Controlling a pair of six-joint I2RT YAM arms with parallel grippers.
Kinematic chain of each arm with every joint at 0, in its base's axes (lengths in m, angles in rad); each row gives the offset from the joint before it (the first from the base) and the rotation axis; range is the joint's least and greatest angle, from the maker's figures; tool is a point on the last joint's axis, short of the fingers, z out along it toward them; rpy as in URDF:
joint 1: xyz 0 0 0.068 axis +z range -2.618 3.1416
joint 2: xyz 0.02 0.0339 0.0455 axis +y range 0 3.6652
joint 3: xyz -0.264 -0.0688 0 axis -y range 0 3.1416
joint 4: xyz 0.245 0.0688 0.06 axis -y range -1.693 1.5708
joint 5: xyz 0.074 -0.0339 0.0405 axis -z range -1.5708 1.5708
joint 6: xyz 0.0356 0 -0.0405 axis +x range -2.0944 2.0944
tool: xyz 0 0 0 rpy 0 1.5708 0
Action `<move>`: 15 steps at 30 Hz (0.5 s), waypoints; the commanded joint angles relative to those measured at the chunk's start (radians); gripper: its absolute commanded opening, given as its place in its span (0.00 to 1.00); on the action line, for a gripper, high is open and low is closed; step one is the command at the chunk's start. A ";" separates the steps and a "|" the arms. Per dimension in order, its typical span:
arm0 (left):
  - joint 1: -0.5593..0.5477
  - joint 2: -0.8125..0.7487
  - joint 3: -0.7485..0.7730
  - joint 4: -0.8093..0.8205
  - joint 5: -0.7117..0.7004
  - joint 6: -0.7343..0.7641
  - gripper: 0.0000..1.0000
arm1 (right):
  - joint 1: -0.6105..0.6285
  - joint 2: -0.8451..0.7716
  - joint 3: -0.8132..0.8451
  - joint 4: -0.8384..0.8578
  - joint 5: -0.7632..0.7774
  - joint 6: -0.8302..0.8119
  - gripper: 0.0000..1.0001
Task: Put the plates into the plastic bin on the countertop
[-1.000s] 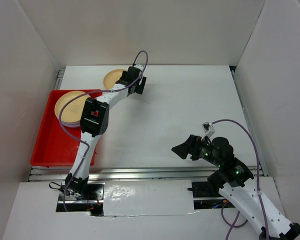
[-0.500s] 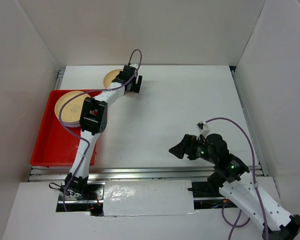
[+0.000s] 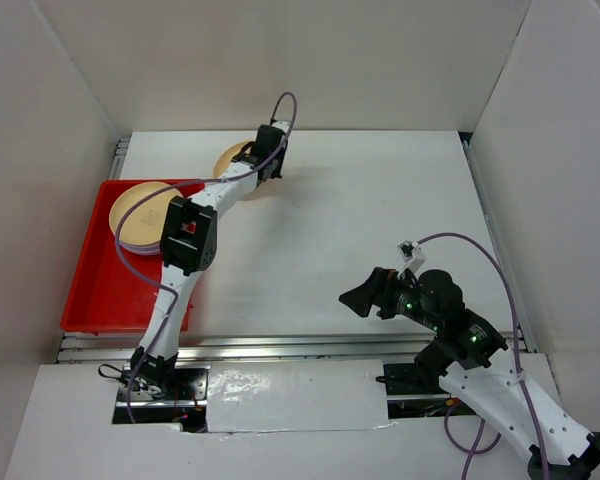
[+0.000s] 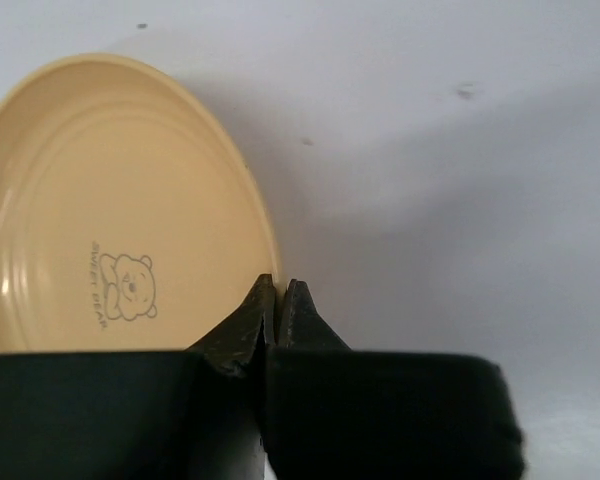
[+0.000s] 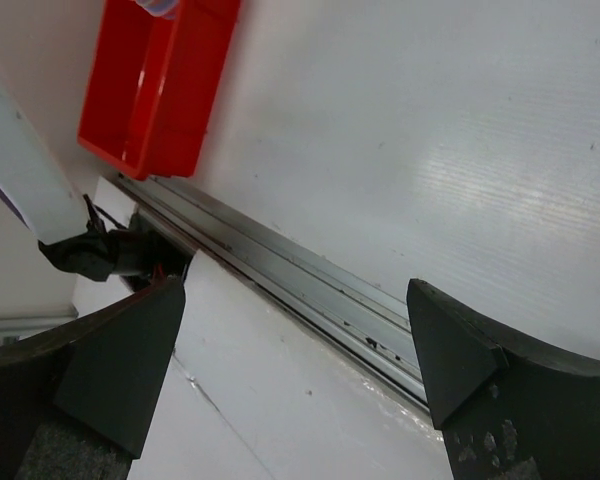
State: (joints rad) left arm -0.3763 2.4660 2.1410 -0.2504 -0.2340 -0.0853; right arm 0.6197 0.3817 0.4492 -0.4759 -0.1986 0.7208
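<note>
L arm point(image 3: 185, 235) outstretched, L hand point(image 4: 280, 295) pinching plate point(image 4: 110, 200) rim, R hand point(image 5: 295, 305) spread wide

Bright, even overhead light nearly washed out the white countertop point(image 3: 380, 220), leaving only faint, soft-edged shadows on it. At the left wrist a soft grey shadow spread right of the orange-yellow plate point(image 4: 110, 200). At both wrists the near fingers point(image 4: 235, 335) looked dark and slightly blurred.

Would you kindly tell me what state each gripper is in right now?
Left gripper: closed on the rim of the orange-yellow plate.
Right gripper: open, holding nothing.
</note>
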 commanded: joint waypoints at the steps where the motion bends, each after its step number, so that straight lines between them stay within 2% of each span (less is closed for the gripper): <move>1: -0.145 -0.129 0.003 -0.081 0.045 0.007 0.00 | 0.012 -0.023 0.074 -0.007 0.053 -0.001 1.00; 5: -0.268 -0.272 0.020 -0.124 -0.063 0.036 0.00 | 0.014 -0.001 0.085 0.005 0.057 -0.001 1.00; 9: -0.345 -0.370 0.161 -0.301 -0.323 0.002 0.00 | 0.023 0.022 0.072 0.045 0.039 0.018 1.00; 11: -0.360 -0.424 0.143 -0.346 -0.419 -0.011 0.00 | 0.026 0.029 0.057 0.078 0.037 0.026 1.00; 13: -0.365 -0.508 0.064 -0.391 -0.528 -0.033 0.00 | 0.029 0.045 0.051 0.100 0.036 0.035 1.00; 15: -0.333 -0.568 -0.007 -0.461 -0.588 -0.107 0.00 | 0.035 0.072 0.043 0.129 0.041 0.048 1.00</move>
State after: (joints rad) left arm -0.7979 2.0045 2.1929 -0.5812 -0.5713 -0.1123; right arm 0.6403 0.4259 0.4919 -0.4377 -0.1654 0.7456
